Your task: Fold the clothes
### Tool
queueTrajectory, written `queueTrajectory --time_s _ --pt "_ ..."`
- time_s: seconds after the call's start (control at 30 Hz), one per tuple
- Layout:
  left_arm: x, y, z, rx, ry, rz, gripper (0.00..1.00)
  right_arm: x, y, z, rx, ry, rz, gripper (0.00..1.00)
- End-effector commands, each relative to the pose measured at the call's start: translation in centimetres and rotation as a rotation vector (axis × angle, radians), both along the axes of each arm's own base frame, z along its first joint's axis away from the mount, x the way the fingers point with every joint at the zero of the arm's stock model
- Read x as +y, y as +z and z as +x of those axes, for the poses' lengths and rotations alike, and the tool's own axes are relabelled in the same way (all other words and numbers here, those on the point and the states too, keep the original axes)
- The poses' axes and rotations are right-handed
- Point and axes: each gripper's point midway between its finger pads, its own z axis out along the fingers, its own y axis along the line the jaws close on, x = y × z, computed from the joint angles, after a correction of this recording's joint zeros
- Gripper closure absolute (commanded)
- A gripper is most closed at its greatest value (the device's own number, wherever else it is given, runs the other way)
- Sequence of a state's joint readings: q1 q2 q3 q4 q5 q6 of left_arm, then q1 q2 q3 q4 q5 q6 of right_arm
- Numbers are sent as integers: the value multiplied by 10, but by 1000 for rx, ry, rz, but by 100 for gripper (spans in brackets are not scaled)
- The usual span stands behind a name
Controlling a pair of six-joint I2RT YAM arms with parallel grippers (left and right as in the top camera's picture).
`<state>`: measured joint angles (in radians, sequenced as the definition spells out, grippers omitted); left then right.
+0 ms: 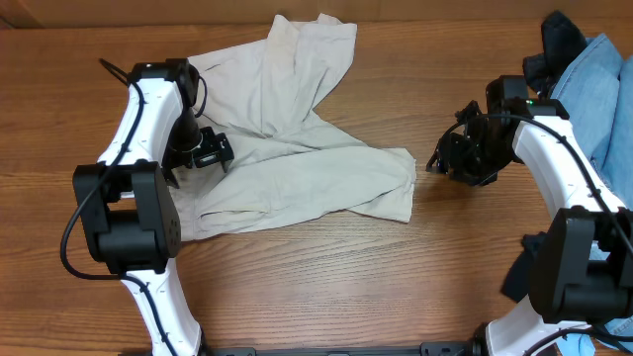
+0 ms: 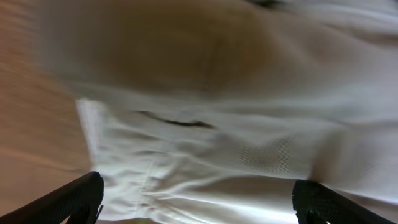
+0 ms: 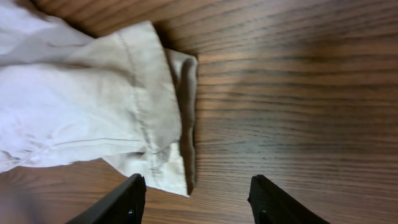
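Left gripper (image 1: 220, 153) hangs wide open and empty, close above the waist end of the trousers (image 1: 297, 129), near the back pocket (image 2: 180, 122). Right gripper (image 1: 442, 163) also parted, nothing in it, over bare table (image 3: 298, 93) just beside the hem (image 3: 155, 93) of the nearer leg, not touching it. Trousers lie spread on the table; that leg runs lengthwise from under the left gripper towards the right one, other leg angled away from both arms. Right arm looks nearer for taking the hem
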<state>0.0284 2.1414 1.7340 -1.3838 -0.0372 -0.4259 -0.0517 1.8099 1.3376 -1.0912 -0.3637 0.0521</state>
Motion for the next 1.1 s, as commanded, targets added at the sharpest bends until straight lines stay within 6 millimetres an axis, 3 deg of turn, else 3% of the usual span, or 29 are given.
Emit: queueTrajectory --time_s 0.0,0.17,0.27,0.5,0.57,0.73,0.8,0.9,1.0,1.07 --pt "28 6 -6 6 54 142 0 8 6 2 -18 12 38 42" --pt "30 1 -13 29 68 129 0 8 6 3 -22 12 38 42" --pt "19 -11 -15 30 44 55 0 8 6 3 -21 12 41 42" --pt "5 -36 -36 85 0 -34 12 8 6 1 -14 12 41 42" --pt "0 -39 -38 90 -17 -69 25 8 6 1 -14 12 41 42" --pt "-3 -36 -46 122 -29 -88 78 8 6 1 -15 12 41 42" --pt "-2 -34 -53 150 -29 -86 89 8 6 1 -16 12 41 43" --pt "0 -30 -63 197 -32 -73 91 8 6 1 -16 12 41 43" --pt "10 -26 -71 232 -33 -15 82 9 5 1 -13 12 41 42" --pt "11 -26 -72 239 -31 -5 80 10 5 0 -12 14 45 41"
